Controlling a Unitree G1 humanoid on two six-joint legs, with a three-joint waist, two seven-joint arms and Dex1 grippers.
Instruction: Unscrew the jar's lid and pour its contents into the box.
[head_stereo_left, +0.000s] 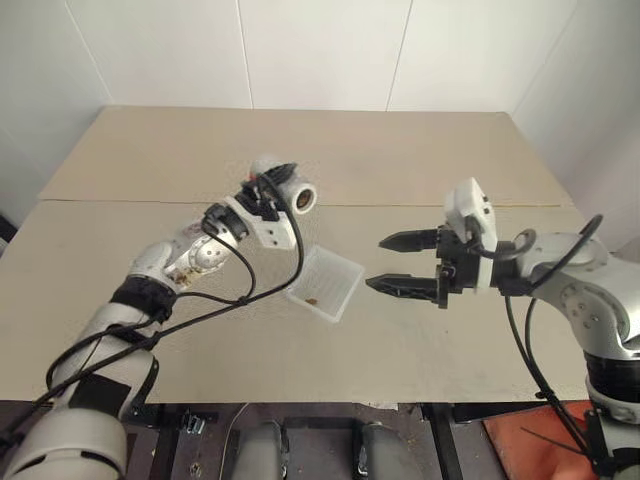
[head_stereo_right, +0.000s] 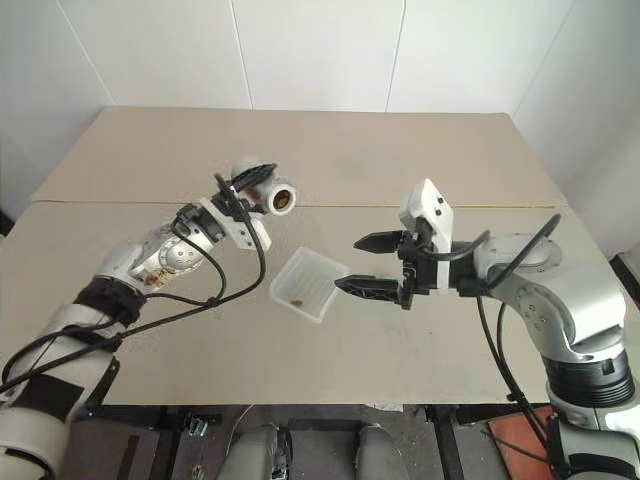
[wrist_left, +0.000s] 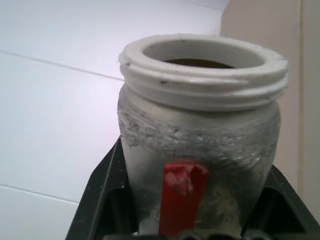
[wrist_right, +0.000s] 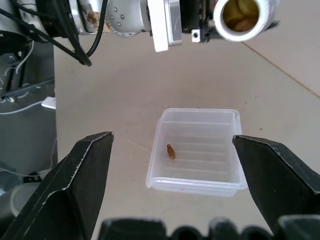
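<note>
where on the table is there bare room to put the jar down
The far half of the table, beyond the seam, is bare, as is the near strip in front of the box. The middle is crowded: the left gripper holds the open jar above and beside the box, and the open right gripper hangs close on the box's other side.

Left end effector (head_stereo_left: 285, 192) gripping tipped jar (head_stereo_left: 298, 197), box (head_stereo_left: 325, 283) below
</note>
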